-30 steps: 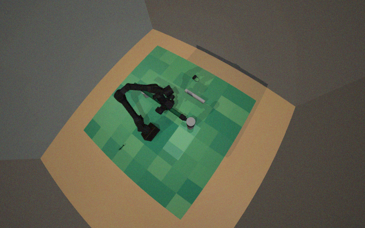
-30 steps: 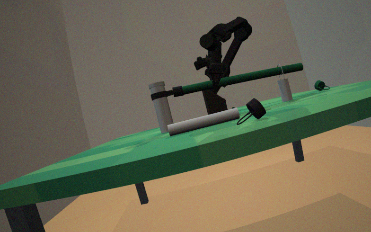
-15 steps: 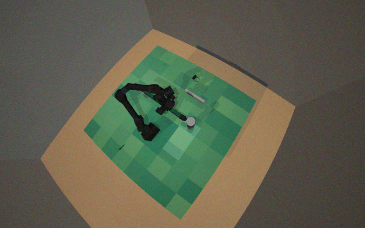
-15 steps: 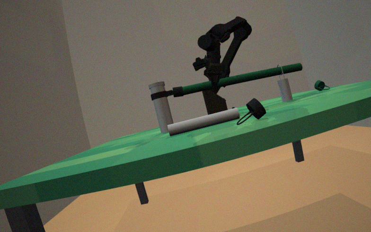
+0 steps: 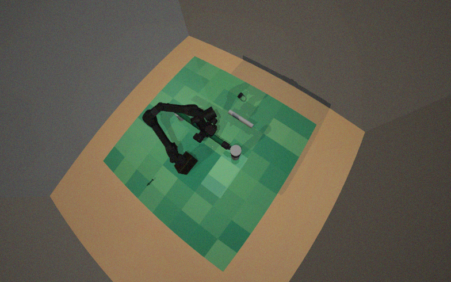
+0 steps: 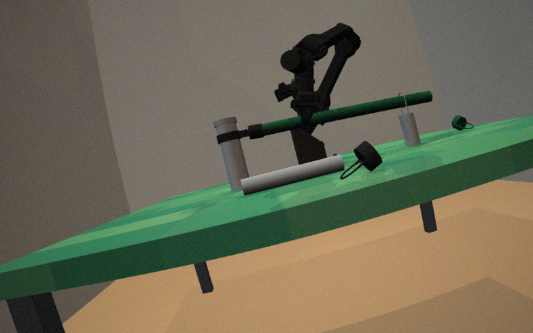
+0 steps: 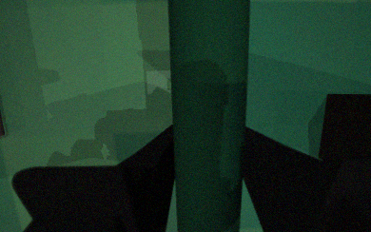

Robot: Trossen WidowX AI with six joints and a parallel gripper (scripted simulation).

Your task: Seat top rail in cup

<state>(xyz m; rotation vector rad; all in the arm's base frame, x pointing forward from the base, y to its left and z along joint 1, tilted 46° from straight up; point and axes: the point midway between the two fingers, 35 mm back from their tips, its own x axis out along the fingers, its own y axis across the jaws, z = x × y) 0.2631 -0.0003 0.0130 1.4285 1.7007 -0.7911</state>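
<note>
The green rail (image 5: 217, 138) (image 6: 353, 110) (image 7: 209, 95) runs from the big post's cup to the loop on the small post. My gripper (image 6: 307, 120) (image 7: 204, 129) is shut on the rail near its middle, one finger on each side. The rail's end meets the dark rail-end cup (image 5: 225, 144) (image 6: 255, 130); how deep it sits inside is hidden. The cup joins the dark brace band (image 6: 228, 136), which is around the big grey post (image 5: 235, 151) (image 6: 232, 160) a little below its cap. The wire loop (image 6: 404, 102) is around the rail above the small grey post (image 6: 410, 129).
A loose grey tube (image 5: 240, 118) (image 6: 292, 174) lies in front of the big post in the exterior view. A black cap with a loop (image 5: 240, 95) (image 6: 368, 155) lies beside it. A green cap with a loop (image 6: 458, 122) lies beyond the small post.
</note>
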